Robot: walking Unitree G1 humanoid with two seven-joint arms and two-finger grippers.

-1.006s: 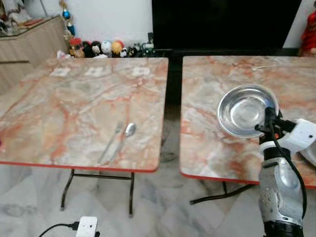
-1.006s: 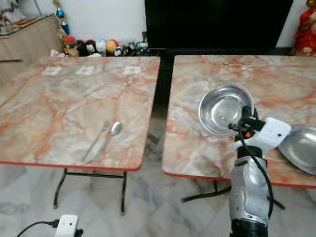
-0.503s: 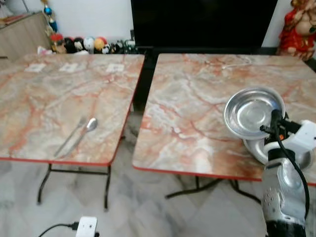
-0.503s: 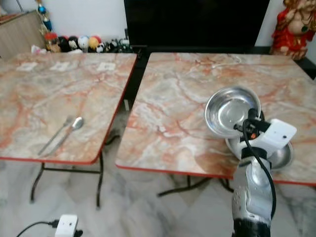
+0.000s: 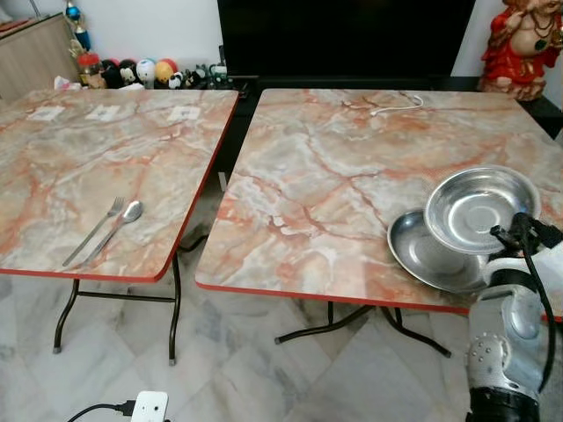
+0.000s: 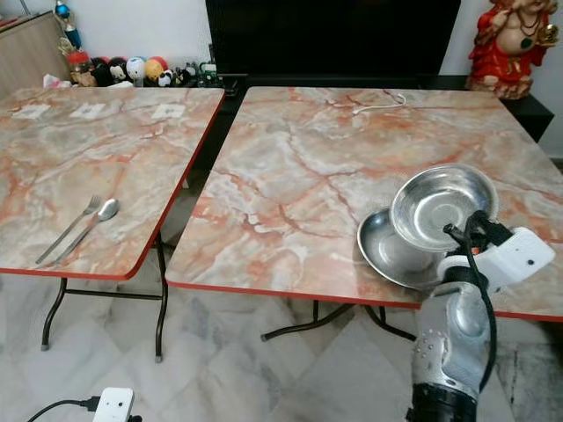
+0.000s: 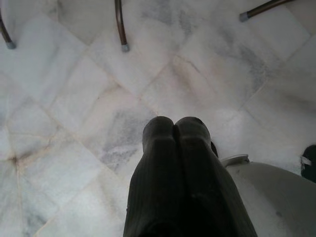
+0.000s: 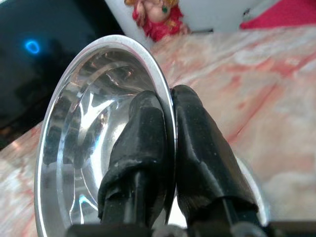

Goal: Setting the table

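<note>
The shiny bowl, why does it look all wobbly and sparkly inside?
In the right wrist view the steel bowl mirrors the room as bent streaks, and the right pincer clamping its rim looks soft, too near the lens; in the left eye view the bowl shows only pale glare.

Silver bowl (image 5: pixel 479 207), pink-veined marble tables (image 5: pixel 317 185) (red-edged)

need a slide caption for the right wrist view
Right gripper pinching the rim of a steel bowl, one finger inside and one outside, above the marble table.
</note>
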